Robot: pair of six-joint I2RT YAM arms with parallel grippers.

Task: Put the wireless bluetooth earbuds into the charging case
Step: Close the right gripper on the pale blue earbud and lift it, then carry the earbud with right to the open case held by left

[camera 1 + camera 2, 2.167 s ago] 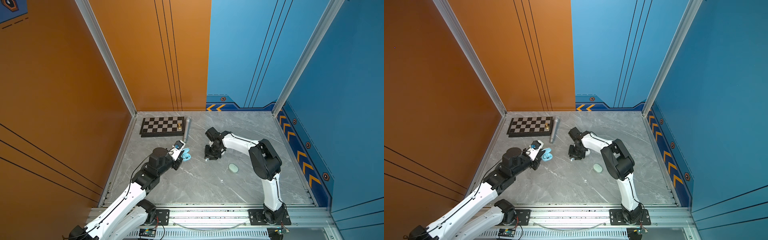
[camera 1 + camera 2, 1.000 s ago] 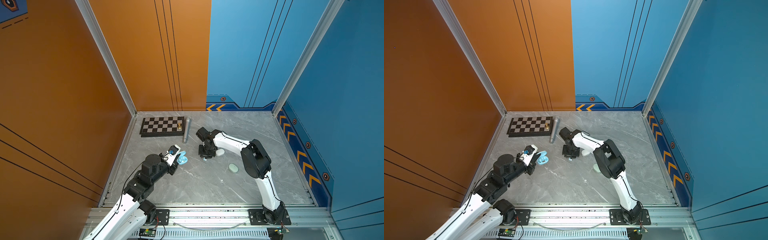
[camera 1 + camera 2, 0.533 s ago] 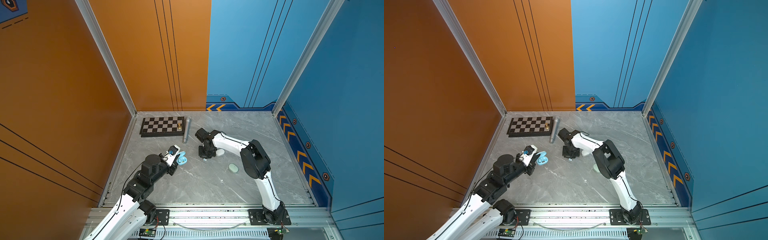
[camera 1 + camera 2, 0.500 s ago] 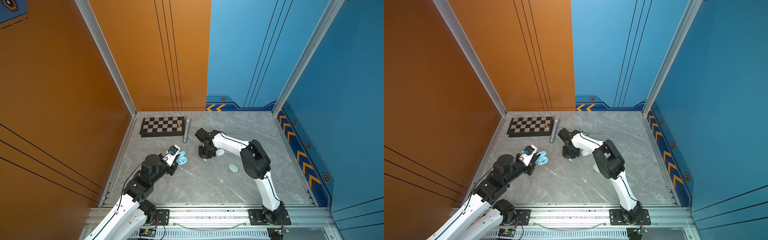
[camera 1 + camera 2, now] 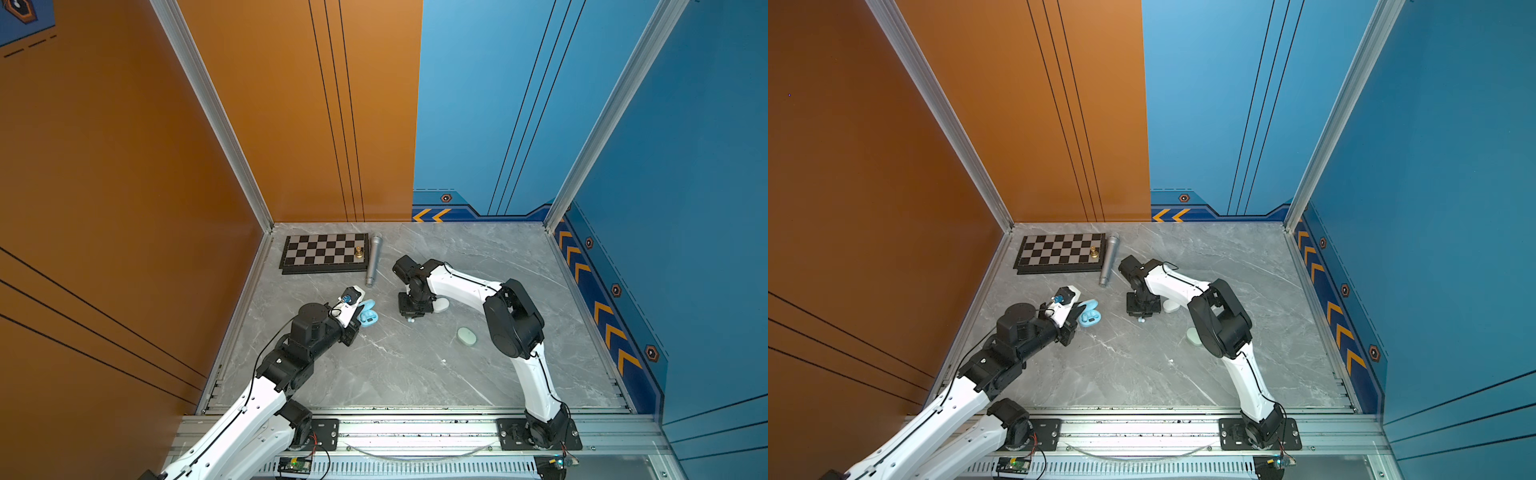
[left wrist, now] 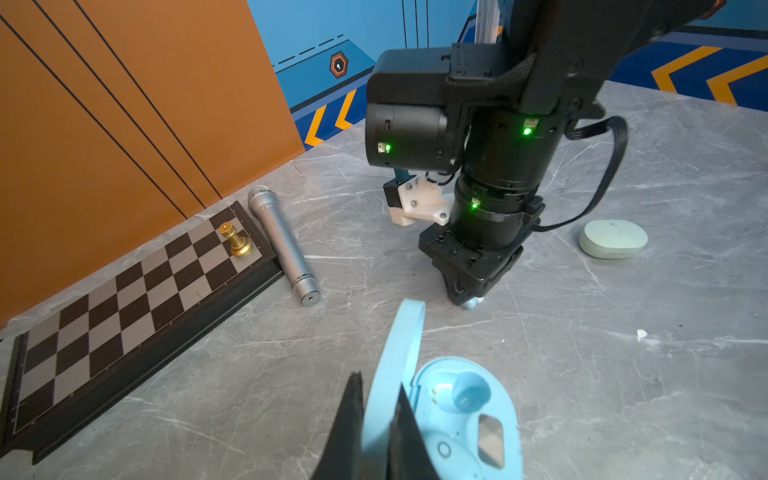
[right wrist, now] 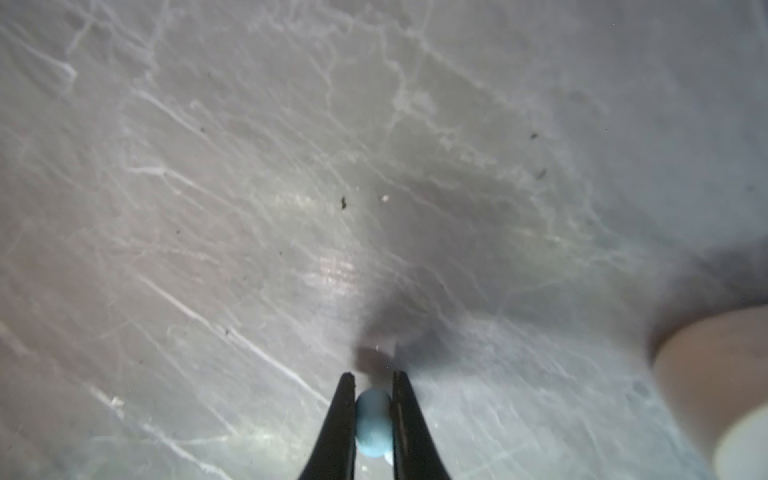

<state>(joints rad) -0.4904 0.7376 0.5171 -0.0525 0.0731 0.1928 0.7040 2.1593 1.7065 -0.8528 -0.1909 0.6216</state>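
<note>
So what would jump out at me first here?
Left of centre, the left gripper pinches the raised lid of an open light blue charging case, and the right gripper beside it grips a tiny light blue earbud. At the back left lie a chessboard and a silver microphone.

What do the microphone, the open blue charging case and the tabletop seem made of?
The microphone looks like metal: satin silver body, mesh head. The open blue charging case looks like smooth moulded plastic, softly glossy. The tabletop is grey with white veins, marble-like; stone or laminate, I cannot tell.
</note>
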